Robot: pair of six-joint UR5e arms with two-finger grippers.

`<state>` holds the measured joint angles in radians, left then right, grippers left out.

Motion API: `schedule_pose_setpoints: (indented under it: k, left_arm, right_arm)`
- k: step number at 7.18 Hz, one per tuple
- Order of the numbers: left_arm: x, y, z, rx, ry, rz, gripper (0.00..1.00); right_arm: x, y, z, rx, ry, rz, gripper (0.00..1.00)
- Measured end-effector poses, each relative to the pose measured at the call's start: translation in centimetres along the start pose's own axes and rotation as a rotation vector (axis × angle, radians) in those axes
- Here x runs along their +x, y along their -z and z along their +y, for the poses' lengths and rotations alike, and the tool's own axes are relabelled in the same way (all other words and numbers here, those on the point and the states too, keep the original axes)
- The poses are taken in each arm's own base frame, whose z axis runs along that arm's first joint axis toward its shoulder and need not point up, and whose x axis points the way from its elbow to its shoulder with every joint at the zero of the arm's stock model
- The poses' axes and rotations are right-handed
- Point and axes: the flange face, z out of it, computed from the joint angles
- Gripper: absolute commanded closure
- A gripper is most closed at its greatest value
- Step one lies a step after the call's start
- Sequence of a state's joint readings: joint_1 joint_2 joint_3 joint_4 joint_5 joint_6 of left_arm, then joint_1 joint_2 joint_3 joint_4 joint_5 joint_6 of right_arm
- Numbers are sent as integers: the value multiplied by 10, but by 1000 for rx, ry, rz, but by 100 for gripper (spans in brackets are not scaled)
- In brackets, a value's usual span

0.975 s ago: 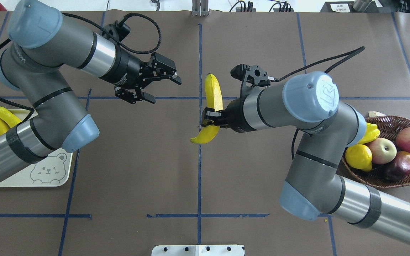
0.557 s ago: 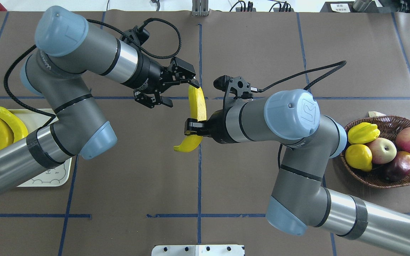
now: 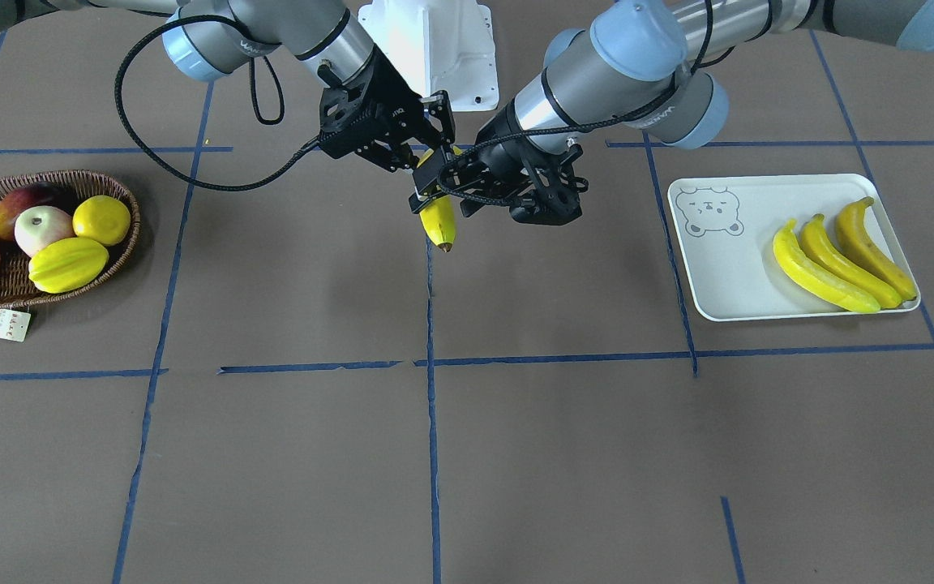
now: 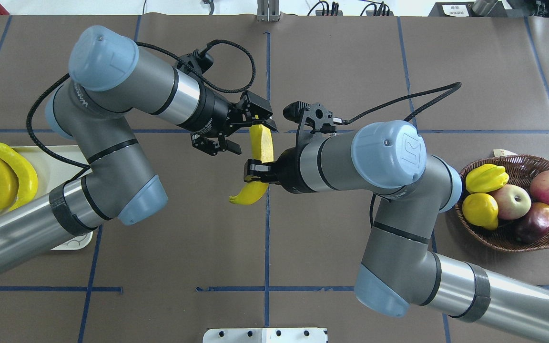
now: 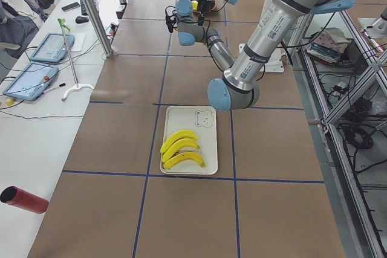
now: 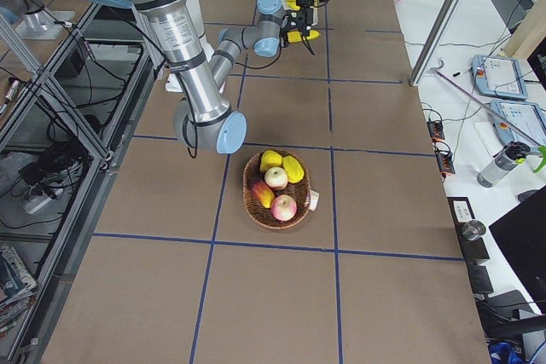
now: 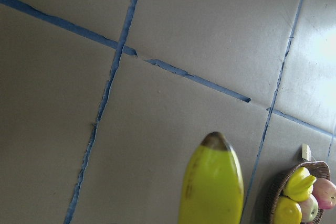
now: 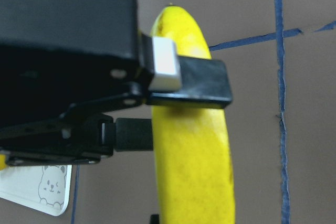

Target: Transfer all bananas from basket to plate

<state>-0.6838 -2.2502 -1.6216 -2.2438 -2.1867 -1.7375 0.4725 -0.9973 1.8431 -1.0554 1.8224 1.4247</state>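
Observation:
One banana point(image 4: 261, 143) hangs above the table's middle, and my right gripper point(image 4: 251, 172) is shut on its lower half. My left gripper point(image 4: 254, 139) is open, its fingers on either side of the banana's far half. The right wrist view shows that banana point(image 8: 191, 171) with a black finger point(image 8: 202, 82) of the left gripper lying across it. The banana's yellow end and dark tip point(image 7: 214, 141) appear in the left wrist view. Three bananas point(image 3: 840, 259) lie side by side on the plate point(image 3: 722, 268). The basket point(image 3: 5, 292) holds other fruit.
In the basket point(image 4: 532, 243) lie a star fruit point(image 4: 486, 177), a lemon point(image 4: 480, 209), two apples and a dark red fruit. A white paper tag point(image 3: 3, 324) lies beside it. Both arms reach over the table's middle. Blue tape lines cross the brown table.
The right gripper carried the banana leftward. The left arm swung right from beside the plate, and its open fingers now straddle the banana's far half.

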Motion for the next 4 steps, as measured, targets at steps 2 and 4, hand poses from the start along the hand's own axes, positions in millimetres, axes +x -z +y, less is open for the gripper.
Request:
schedule_pose_setpoints:
  k: [2, 4]
  left_arm:
    - [5, 0, 2, -1, -5, 6, 45]
    - [9, 1, 3, -2, -9, 12, 56]
  right_arm:
    - [0, 0, 0, 0, -2, 0, 74]
    - [0, 0, 0, 0, -3, -1, 71]
